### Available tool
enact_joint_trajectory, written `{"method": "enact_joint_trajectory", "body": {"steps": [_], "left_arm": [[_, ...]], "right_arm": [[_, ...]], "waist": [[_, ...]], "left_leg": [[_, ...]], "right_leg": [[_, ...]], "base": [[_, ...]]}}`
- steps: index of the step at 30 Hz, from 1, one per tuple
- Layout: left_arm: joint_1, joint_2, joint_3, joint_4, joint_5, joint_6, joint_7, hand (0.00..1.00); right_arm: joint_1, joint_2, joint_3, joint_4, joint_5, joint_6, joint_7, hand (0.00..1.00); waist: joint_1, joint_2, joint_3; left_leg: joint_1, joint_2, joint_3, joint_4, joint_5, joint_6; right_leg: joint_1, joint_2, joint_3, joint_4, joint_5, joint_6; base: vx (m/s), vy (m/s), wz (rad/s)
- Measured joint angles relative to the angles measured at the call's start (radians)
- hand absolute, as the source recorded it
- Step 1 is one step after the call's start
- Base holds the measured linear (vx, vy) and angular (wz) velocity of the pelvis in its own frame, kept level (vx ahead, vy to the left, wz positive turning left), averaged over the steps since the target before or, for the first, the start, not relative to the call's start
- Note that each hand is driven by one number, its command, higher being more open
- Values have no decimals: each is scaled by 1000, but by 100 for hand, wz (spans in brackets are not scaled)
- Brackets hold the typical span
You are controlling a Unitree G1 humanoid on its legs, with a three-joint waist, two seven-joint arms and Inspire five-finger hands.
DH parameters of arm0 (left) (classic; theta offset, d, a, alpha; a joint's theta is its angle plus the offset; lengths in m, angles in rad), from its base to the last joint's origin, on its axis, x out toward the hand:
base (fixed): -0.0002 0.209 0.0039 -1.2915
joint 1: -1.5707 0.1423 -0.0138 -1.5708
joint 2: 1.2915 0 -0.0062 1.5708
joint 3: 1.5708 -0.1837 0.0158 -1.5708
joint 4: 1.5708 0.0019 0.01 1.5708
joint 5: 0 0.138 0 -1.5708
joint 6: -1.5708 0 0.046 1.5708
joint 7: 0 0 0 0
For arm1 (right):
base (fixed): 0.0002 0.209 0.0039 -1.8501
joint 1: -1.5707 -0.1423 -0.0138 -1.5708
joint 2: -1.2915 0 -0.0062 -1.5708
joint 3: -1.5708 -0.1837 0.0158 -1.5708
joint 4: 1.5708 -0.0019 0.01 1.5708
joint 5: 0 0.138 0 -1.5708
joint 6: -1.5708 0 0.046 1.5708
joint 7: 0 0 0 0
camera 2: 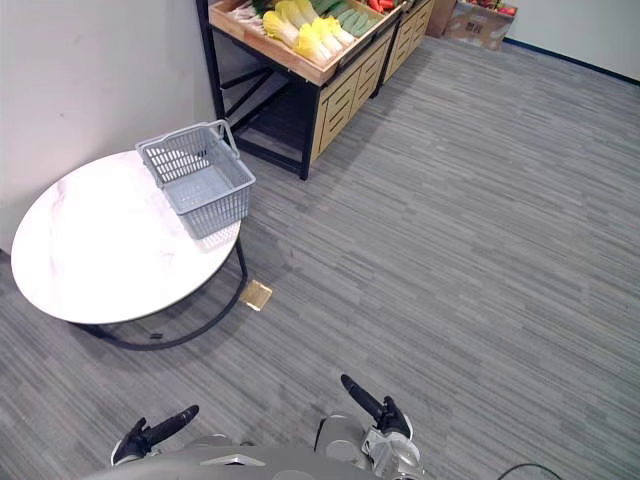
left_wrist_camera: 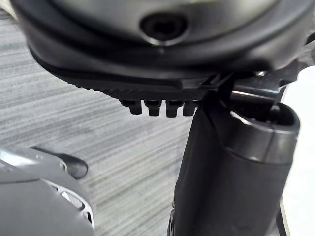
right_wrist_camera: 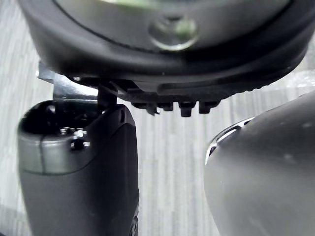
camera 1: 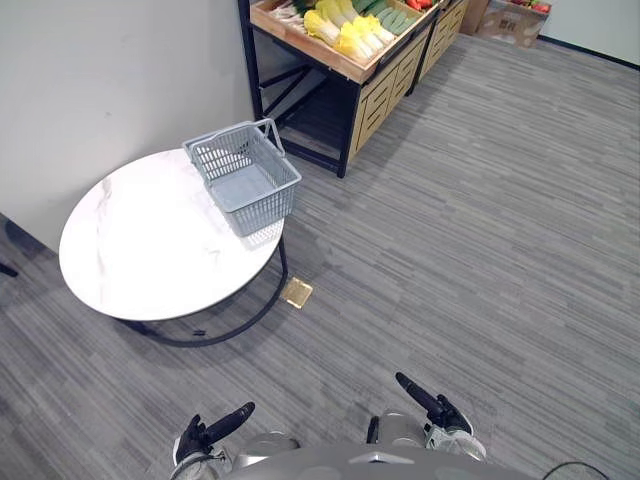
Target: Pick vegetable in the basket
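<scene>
Left hand (camera 1: 207, 431), right hand (camera 1: 438, 409) flat — vegetables (camera 1: 345, 30) lie on shelf (camera 1: 312, 48), basket (camera 1: 258, 197) upright.

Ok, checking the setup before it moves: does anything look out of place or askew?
Only the grey basket: it sits at the very edge of the round table, one corner seemingly past the rim. Nothing looks spilled or damaged.

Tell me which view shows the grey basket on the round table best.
The left eye view: the grey basket sits whole on the round table, nearer the picture's middle, handles and empty inside visible. The right eye view shows it whole too, further left. The wrist views face the floor.
</scene>
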Motion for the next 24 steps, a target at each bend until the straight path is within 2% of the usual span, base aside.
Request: {"method": "enact_joint_trajectory", "body": {"steps": [1, 2, 3, 4, 5, 6, 7, 8, 9, 10, 12, 14, 16, 17, 19, 21, 22, 23, 24], "left_arm": [[0, 0, 0, 0, 0, 0, -4, 100], [-4, 0, 1, 0, 0, 0, -8, 100], [-8, 0, 2, 1, 0, 0, -8, 100], [-12, -1, 4, 4, 0, 0, -7, 100], [-12, -1, 12, 4, 0, 0, -7, 100], [-13, -2, 16, 6, 0, 0, -6, 100], [-24, -12, 27, 28, 0, 2, -5, 100], [-34, -27, 47, 31, 1, 2, -13, 100], [-31, -51, 70, 18, 2, -3, -13, 100], [-33, -53, 79, 16, 2, -3, -13, 100], [-35, -71, 125, 10, 4, -1, -8, 100], [-36, -84, 134, -3, 9, -1, -8, 100], [-38, -88, 133, -19, 41, 1, -10, 100], [-46, -91, 132, -23, 42, 2, -10, 100], [-58, -100, 142, -32, 41, 5, -10, 100], [-57, -99, 164, -45, 41, 5, -10, 100], [-56, -100, 169, -45, 40, 4, -10, 100], [-57, -100, 169, -46, 40, 4, -14, 100], [-57, -100, 169, -49, 40, 4, -15, 100]], "right_arm": [[-3, 0, 0, 0, 9, -1, 0, 100], [-5, 1, -1, 0, 35, -3, 0, 100], [-6, 0, -2, -1, 37, -3, -1, 100], [-6, -1, -2, -6, 48, -4, -3, 100], [-2, 0, -2, -8, 62, -4, -6, 100], [-1, 0, -6, -8, 68, -4, -7, 100], [-4, -10, -16, -11, 69, 0, -8, 100], [-8, -20, -15, -17, 61, -1, -10, 100], [-5, -20, -23, -34, 63, -7, -13, 100], [-5, -20, -24, -37, 63, -6, -13, 100], [-4, -25, -17, -39, 62, 0, -10, 100], [-6, -27, -12, -39, 60, 1, -9, 100], [-7, -24, -10, -42, 56, 4, -10, 100], [-4, -23, -10, -47, 51, 9, -11, 100], [8, -19, -5, -58, 50, 18, -13, 100], [28, -12, 21, -84, 26, 16, -14, 100], [33, -11, 23, -85, 24, 15, -13, 100], [34, -10, 17, -77, 25, 14, -17, 100], [35, -10, 14, -72, 25, 15, -21, 100]], "waist": [[-4, 2, 2], [-7, 5, 4], [-6, 5, 6], [-5, 7, 18], [-6, 2, 21], [-6, 2, 24], [-6, 18, 33], [-7, 40, 40], [-10, 38, 54], [-11, 39, 54], [-18, 41, 53], [-22, 49, 47], [-20, 51, 37], [-21, 48, 36], [-24, 48, 36], [-20, 44, 36], [-19, 41, 35], [-13, 49, 30], [-10, 48, 30]], "left_leg": [[6, 15, -7, -1, -5, -12], [15, 45, -17, -2, -18, -38], [23, 59, -22, -3, -26, -50], [48, 86, -34, -12, -47, -75], [73, 103, -50, -23, -65, -106], [90, 112, -63, -30, -76, -123], [124, 138, -88, -56, -85, -133], [126, 138, -122, -53, -66, -135], [132, 129, -131, -51, -28, -139], [135, 129, -135, -53, -18, -142], [165, 139, -161, -68, 32, -153], [161, 163, -177, -64, 48, -165], [122, 181, -197, -5, 66, -184], [79, 183, -220, 84, 81, -209], [-13, 184, -253, 300, 126, -229], [-114, 203, -234, 574, 291, -222], [-136, 220, -211, 638, 299, -212], [-190, 267, -121, 773, 227, -162], [-205, 276, -87, 797, 190, -138]], "right_leg": [[-11, 13, 4, -51, -1, -1], [-32, 34, 14, -168, 4, 6], [-42, 46, 29, -236, 14, 16], [-44, 66, 65, -381, 49, 46], [-39, 66, 96, -524, 108, 55], [-31, 63, 102, -564, 191, 64], [0, 87, 65, -552, 247, 37], [-9, 93, 55, -507, 209, 21], [-34, 79, 42, -393, 136, 3], [-39, 75, 39, -371, 124, 1], [-44, 61, 24, -259, 39, -19], [-38, 69, 1, -238, 5, -36], [-26, 82, -13, -253, -2, -48], [7, 82, -27, -283, -4, -51], [80, 82, -49, -340, -6, -49], [187, 90, -52, -418, -8, -51], [211, 93, -52, -437, -9, -53], [266, 100, -44, -475, -9, -54], [287, 98, -37, -490, -9, -54]], "base": [[183, -244, 23], [171, -224, 15], [253, -322, 20], [308, -363, 27], [338, -386, 34], [413, -405, 45], [433, -364, 45], [486, -382, 53], [357, -271, 37], [356, -256, 38], [368, -237, 35], [313, -193, 32], [328, -181, 27], [291, -150, 33], [209, -116, 28], [183, -95, -1], [204, -60, -18], [168, -14, -17], [166, 13, -22]]}}
